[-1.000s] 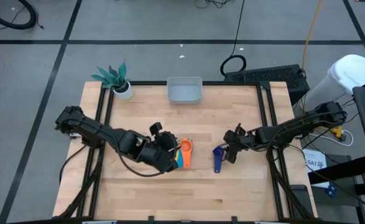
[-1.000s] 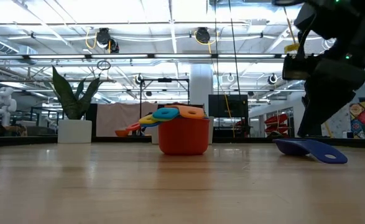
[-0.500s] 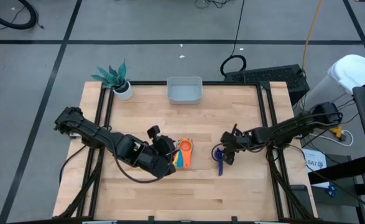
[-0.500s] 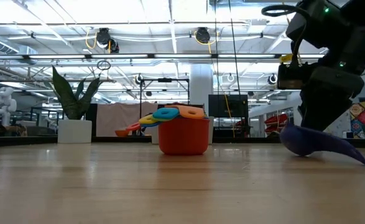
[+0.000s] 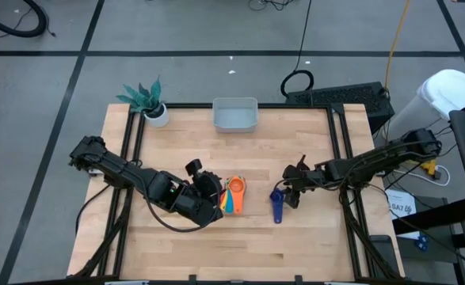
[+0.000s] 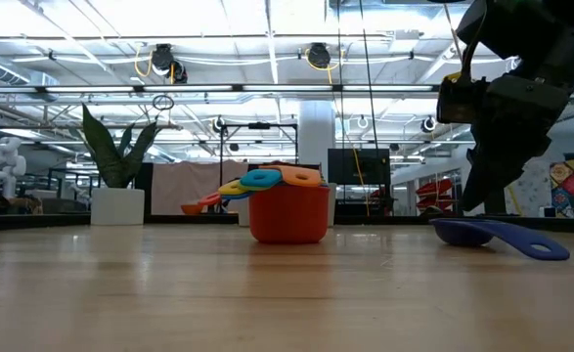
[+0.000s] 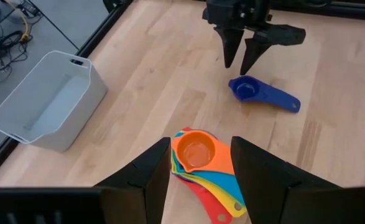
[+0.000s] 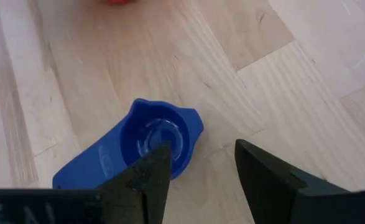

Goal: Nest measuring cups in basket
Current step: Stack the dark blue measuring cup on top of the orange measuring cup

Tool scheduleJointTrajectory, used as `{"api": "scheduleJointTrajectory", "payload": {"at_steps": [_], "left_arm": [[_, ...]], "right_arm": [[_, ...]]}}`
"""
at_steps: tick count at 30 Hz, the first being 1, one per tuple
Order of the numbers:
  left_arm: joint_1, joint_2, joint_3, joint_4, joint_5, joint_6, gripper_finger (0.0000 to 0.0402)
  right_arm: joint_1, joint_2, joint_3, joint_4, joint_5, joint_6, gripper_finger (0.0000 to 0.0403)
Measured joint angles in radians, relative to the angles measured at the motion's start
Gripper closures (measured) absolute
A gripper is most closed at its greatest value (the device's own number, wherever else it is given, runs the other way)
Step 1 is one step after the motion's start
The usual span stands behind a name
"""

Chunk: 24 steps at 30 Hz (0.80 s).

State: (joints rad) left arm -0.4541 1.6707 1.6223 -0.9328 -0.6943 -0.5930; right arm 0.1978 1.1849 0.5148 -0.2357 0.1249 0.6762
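Observation:
A nested stack of measuring cups (image 5: 234,195), red outermost and orange innermost (image 7: 194,149), stands on the table's middle with its handles fanned out. My left gripper (image 5: 219,198) is open, high above the table and aimed at the stack (image 7: 201,171), apart from it. The dark blue cup (image 5: 277,203) lies alone on the table right of the stack, bowl up (image 8: 152,140), handle toward the near edge. My right gripper (image 5: 289,194) is open and points down just above the bowl (image 7: 239,62). The pale basket (image 5: 234,115) stands at the far edge.
A white pot with a teal plant (image 5: 150,101) stands at the far left corner. Black rails (image 5: 134,142) run along the table's left and right sides. Bare wood lies between the stack and the basket (image 7: 45,102).
My right gripper tipped the dark blue cup up by its bowl, handle end on the table, half a second ago. The cup now lies flat again, and the gripper stands a little higher above it. My left gripper has drawn back slightly from the stack toward the table's left edge.

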Motion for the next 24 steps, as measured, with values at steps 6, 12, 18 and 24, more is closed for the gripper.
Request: {"api": "scheduleJointTrajectory", "payload": {"at_steps": [6, 12, 18, 24], "left_arm": [[0.000, 0.000, 0.000, 0.000, -0.006, -0.011, 0.0229], [0.000, 0.000, 0.000, -0.003, -0.006, -0.012, 0.0229], [0.000, 0.000, 0.000, -0.007, -0.009, -0.011, 0.0229], [0.000, 0.000, 0.000, -0.007, -0.010, -0.012, 0.0229]], "right_arm": [[0.001, 0.035, 0.000, 0.046, -0.010, 0.001, 0.0234], [0.013, 0.082, 0.000, 0.086, -0.025, 0.020, 0.0234], [0.042, 0.140, -0.001, 0.126, -0.026, 0.045, 0.0234], [0.047, 0.183, 0.000, 0.144, -0.022, 0.049, 0.0249]]}}
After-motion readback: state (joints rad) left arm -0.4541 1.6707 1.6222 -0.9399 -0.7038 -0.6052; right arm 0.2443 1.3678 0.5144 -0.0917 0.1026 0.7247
